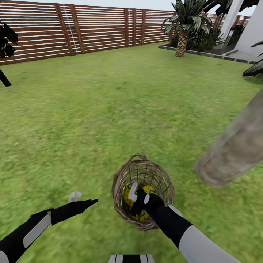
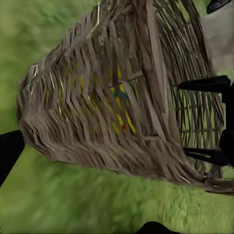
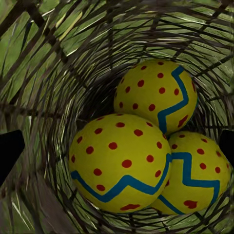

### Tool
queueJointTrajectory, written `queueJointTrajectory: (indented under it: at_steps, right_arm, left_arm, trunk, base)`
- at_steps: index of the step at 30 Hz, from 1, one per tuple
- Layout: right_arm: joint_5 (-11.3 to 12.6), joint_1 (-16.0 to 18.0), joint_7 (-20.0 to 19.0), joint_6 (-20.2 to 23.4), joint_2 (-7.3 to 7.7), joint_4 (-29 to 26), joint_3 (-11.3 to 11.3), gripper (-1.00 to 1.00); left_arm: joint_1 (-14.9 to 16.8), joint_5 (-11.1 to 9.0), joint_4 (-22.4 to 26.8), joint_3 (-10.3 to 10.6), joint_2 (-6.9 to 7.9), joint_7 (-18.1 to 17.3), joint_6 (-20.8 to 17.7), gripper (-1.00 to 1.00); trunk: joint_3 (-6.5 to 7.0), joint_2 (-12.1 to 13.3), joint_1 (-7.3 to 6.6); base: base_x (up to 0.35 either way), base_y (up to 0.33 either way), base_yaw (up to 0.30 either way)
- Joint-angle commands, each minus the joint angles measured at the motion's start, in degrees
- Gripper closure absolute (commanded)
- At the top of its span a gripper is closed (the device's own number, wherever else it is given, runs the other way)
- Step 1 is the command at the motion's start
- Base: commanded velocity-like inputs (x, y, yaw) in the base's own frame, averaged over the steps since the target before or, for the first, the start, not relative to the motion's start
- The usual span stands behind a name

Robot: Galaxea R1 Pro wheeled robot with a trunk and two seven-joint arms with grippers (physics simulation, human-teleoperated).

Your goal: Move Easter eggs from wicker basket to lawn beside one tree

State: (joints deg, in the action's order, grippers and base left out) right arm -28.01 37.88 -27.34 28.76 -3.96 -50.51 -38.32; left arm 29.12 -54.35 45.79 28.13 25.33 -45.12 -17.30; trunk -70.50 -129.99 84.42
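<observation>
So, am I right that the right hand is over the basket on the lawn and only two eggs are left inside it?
Not quite: the right wrist view shows three eggs in the basket, not two. The rest holds: in the head view the right hand is over the basket on the lawn.

Both arms [image 1: 175,223] are clad in black with white panels. Each tool [image 1: 140,194] is made up of black fingers [image 1: 132,191] on a black wrist. A black-and-white striped base [image 1: 130,258] is seen below.

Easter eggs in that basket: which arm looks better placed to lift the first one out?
The right. Its gripper hangs open over the wicker basket, eggs directly ahead. The left gripper sits outside, beside the basket.
</observation>
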Motion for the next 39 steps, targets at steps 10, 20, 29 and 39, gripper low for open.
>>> queueJointTrajectory:
  at_steps: [10,20,29,39]
  right_arm:
    - [0.03,0.0,0.11,-0.18,0.09,0.06,0.34,-1.0]
    - [0.07,0.0,0.11,-1.45,0.07,0.96,0.23,-1.0]
    - [0.06,0.0,0.09,-1.69,0.09,1.38,0.06,-1.0]
    - [0.06,0.0,0.12,-1.69,0.09,1.3,0.08,-1.0]
  left_arm:
    - [-0.01,0.03,-0.18,0.0,0.05,-0.01,0.03,-1.0]
    - [-0.03,-0.04,-0.34,-0.07,0.07,-0.08,0.06,-1.0]
    - [-0.03,0.03,-0.03,-0.02,0.07,-0.06,0.01,-1.0]
    - [-0.03,-0.04,-0.01,-0.08,0.07,-0.08,0.01,-1.0]
  trunk:
    - [-0.01,0.0,0.0]
    - [-0.46,0.0,0.0]
    - [-1.22,0.0,0.0]
    - [-1.62,0.0,0.0]
  base:
    - [0.136,-0.002,0.009]
    - [0.023,0.0,0.034]
    - [-0.026,-0.147,0.081]
    - [-0.164,-0.165,0.036]
